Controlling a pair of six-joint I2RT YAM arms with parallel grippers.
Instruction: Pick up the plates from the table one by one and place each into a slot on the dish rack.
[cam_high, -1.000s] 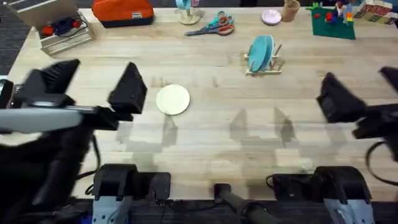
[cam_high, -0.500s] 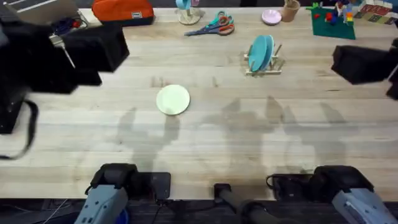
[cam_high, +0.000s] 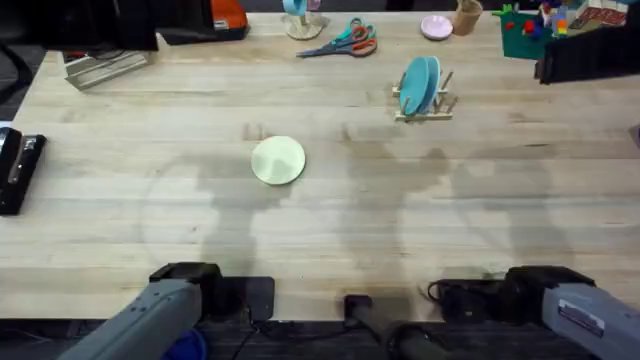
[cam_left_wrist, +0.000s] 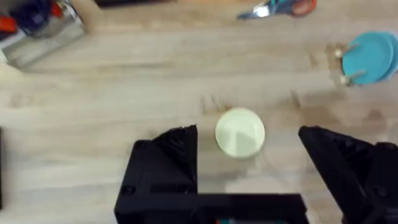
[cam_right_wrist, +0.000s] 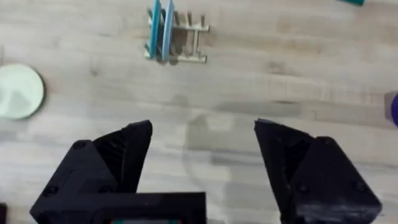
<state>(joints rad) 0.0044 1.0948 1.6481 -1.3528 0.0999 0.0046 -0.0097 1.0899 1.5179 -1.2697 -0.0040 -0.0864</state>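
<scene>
A pale cream-yellow plate (cam_high: 278, 160) lies flat on the wooden table (cam_high: 330, 240), left of centre. The small wooden dish rack (cam_high: 426, 103) stands to the right at the back, with two teal plates (cam_high: 418, 84) upright in its slots. The left wrist view looks down from high on the cream plate (cam_left_wrist: 240, 132), which shows between the fingers of my open, empty left gripper (cam_left_wrist: 247, 140). My right gripper (cam_right_wrist: 204, 127) is also open and empty, high above bare table. Beyond it are the rack (cam_right_wrist: 179, 38), its teal plates (cam_right_wrist: 160, 30) and the cream plate (cam_right_wrist: 18, 91).
Along the back edge are scissors (cam_high: 342, 42), a small pink dish (cam_high: 436, 27), a wooden cup (cam_high: 466, 15), a green toy board (cam_high: 532, 36), an orange bag (cam_high: 228, 14) and a metal basket (cam_high: 100, 68). A black object (cam_high: 18, 170) lies at the left edge.
Both arms have risen and swung away from the table's middle toward the far corners. The cream plate and the rack with its plates have not moved.
</scene>
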